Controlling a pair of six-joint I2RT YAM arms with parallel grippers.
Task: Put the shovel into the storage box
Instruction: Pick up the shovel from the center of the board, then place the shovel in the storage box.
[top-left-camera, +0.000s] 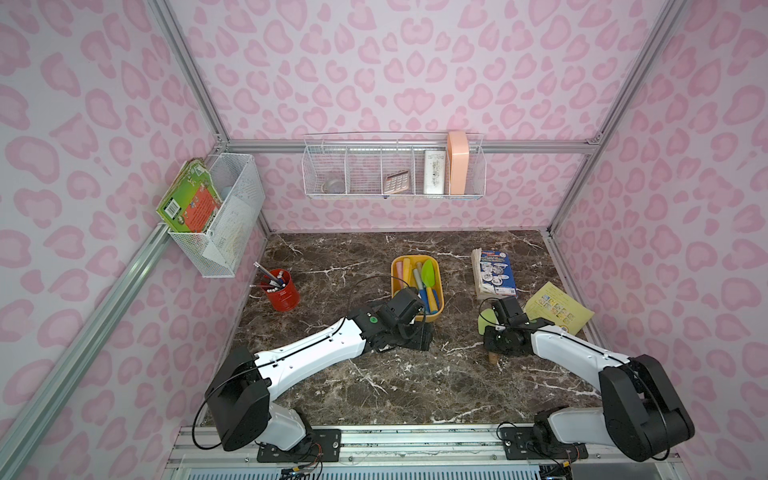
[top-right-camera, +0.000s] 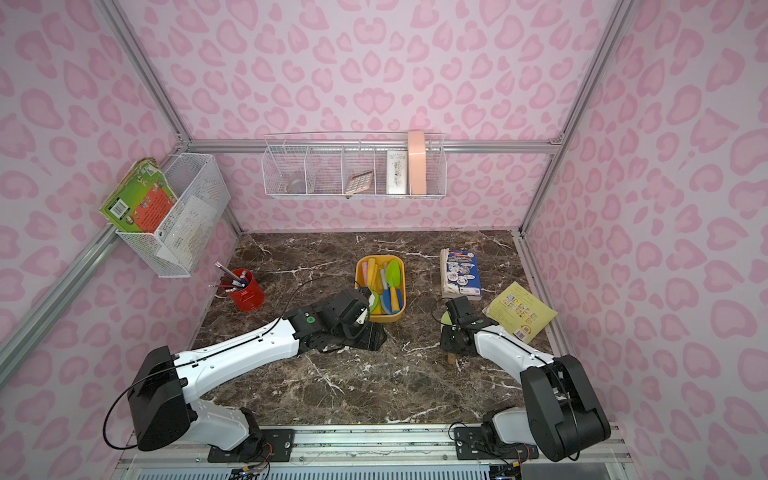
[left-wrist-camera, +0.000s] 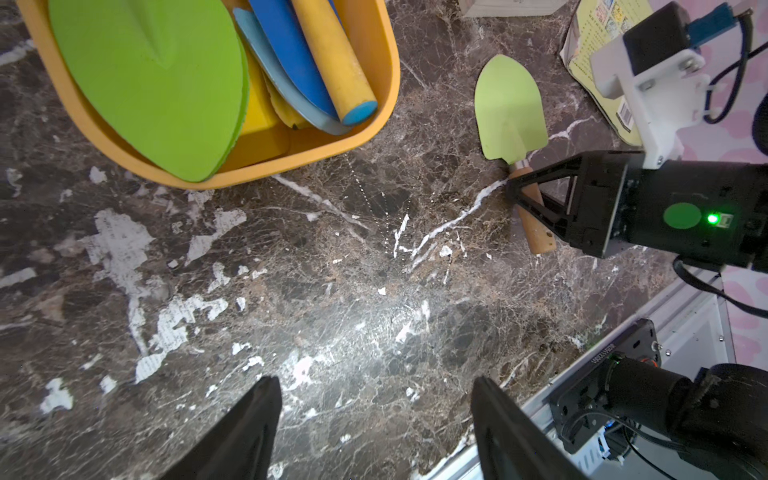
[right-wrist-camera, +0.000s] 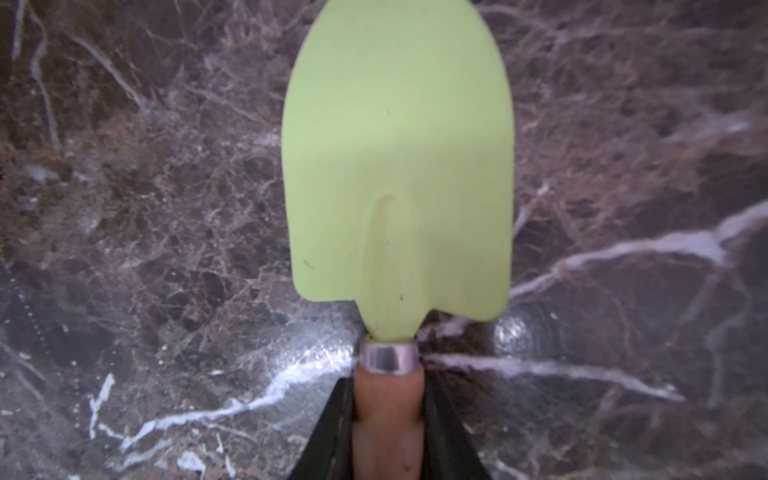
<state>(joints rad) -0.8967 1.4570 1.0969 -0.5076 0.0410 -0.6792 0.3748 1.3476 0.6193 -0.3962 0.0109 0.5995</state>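
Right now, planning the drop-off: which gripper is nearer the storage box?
Left. The left gripper hovers open by the near end of the storage box; the right gripper sits farther off, shut on the handle of the shovel.

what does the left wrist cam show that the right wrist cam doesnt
Only the left wrist view: the storage box holding green, blue and yellow toys, a yellow booklet, the left tool open and empty above the table, and the right tool seen from outside, closed on the shovel handle.
Only the right wrist view: the metal collar up close, with the fingers pressed against both sides of the wooden handle.
Both: the pale green shovel on the marble table, not yet in the box.
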